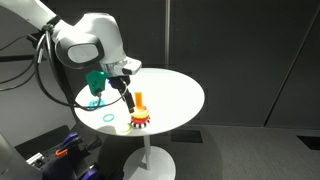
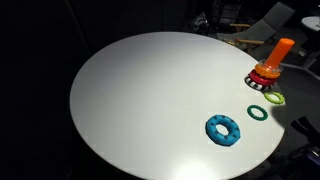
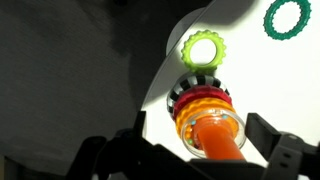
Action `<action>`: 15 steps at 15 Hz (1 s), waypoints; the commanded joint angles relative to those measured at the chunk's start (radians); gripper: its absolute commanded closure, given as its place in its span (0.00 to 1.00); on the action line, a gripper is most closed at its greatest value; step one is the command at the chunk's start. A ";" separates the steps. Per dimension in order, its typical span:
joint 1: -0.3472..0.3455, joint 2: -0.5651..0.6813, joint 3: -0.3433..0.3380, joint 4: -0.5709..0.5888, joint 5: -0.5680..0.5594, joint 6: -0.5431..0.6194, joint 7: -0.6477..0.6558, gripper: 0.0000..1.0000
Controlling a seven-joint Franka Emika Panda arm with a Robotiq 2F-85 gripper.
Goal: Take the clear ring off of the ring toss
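Note:
The ring toss (image 3: pixel 205 105) is an orange peg (image 3: pixel 215 140) on a round base, and it carries a stack of red, yellow and black-and-white rings. The clear ring (image 3: pixel 236 124) sits round the peg on top of the stack. My gripper (image 3: pixel 199 126) is open, with one finger on each side of the peg and the clear ring between them. In an exterior view the gripper (image 1: pixel 128 93) hangs just above the ring toss (image 1: pixel 140 115). In an exterior view the ring toss (image 2: pixel 268 68) stands at the table's far right edge, and the gripper does not show there.
A yellow-green scalloped ring (image 3: pixel 202 47) lies on the white round table (image 2: pixel 150 100) beside the base. A thin teal ring (image 3: pixel 287 17) (image 2: pixel 259 112) and a thick blue ring (image 2: pixel 224 130) lie further off. The table edge is close to the ring toss.

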 commanded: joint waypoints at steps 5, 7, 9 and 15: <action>0.037 0.112 0.017 0.001 0.063 0.165 0.014 0.00; 0.051 0.134 0.022 0.001 0.082 0.195 0.012 0.00; 0.066 0.152 0.027 0.001 0.101 0.226 0.010 0.00; 0.094 0.196 0.046 0.001 0.129 0.333 0.011 0.00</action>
